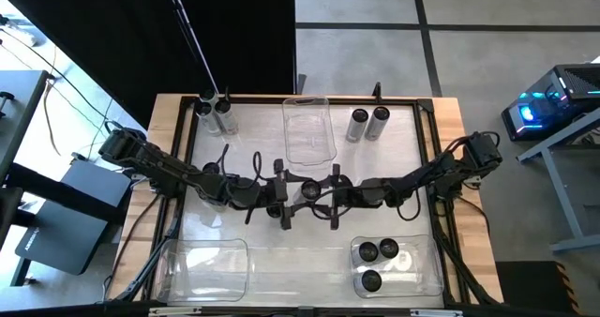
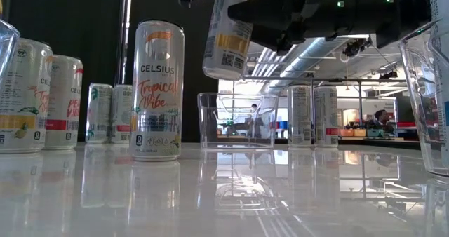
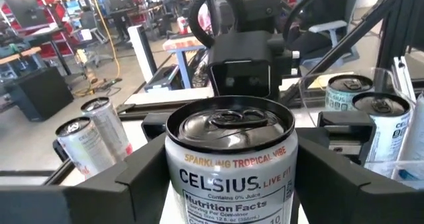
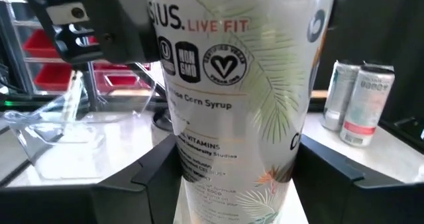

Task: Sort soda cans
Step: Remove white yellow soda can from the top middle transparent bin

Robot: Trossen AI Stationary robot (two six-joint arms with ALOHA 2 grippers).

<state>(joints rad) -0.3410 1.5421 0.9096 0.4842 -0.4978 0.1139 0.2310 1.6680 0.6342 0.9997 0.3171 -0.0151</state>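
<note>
Silver-sided, one soda can (image 3: 229,159) is held in the air over the table (image 1: 309,247) centre, just in front of the clear middle bin (image 1: 308,129), clamped by the right gripper (image 1: 334,194) as the left gripper opens to let go of it.

Colours noted: cans, bins, table, my arms

The can (image 3: 229,159) between my black fingers (image 3: 149,177) is silver-white, with orange "Sparkling Tropical Vibe" script, black and red lettering and a faint green palm-leaf print; its top is black. The standing can (image 2: 158,90) has an orange patch and orange script. The far cans (image 4: 358,103) are pale grey with pink-red bands. The bins (image 1: 308,129) are clear; the table (image 1: 253,120) is glossy white with a pale wood edge.
</note>
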